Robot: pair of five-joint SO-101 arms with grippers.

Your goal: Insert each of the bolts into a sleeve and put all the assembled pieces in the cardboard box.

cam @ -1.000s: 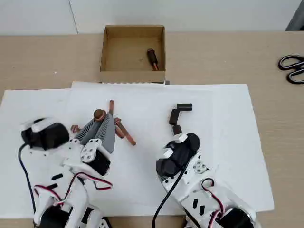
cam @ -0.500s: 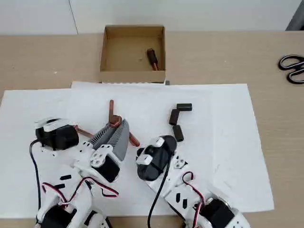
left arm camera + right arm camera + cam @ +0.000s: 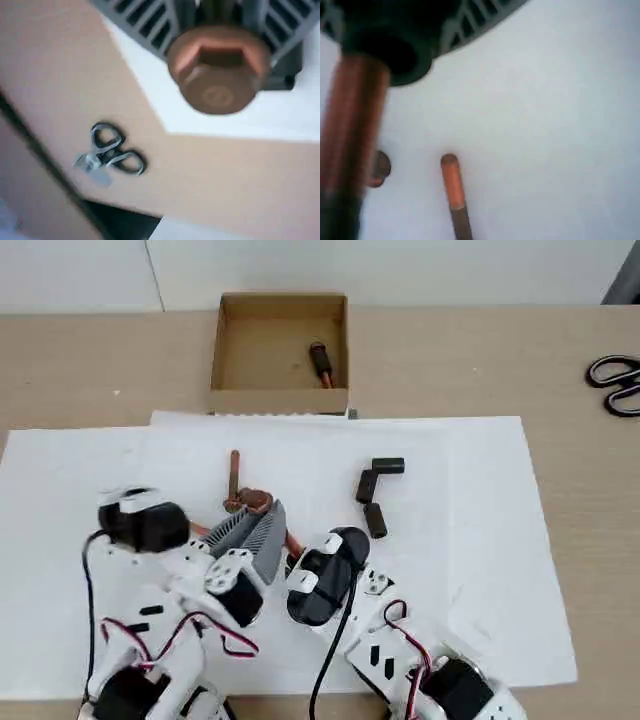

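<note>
Left wrist view: the left tool [image 3: 220, 25] is clenched on a bolt [image 3: 218, 70], held above the table [image 3: 450, 350] — the right tool [image 3: 395, 35] grips a sleeve [image 3: 397, 62] just beside its shaft. Meeting the bore tilted, the bolt could jam or twist loose.

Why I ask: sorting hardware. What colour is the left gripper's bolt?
Copper-brown bolt; left wrist view shows it best.

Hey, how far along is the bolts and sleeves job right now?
Done: one assembled piece lies in the cardboard box. In hand: the left gripper grips a bolt, and the right gripper appears to hold a sleeve at its shaft. Left: three loose sleeves and further bolts lie on the paper, none joined or boxed.
</note>
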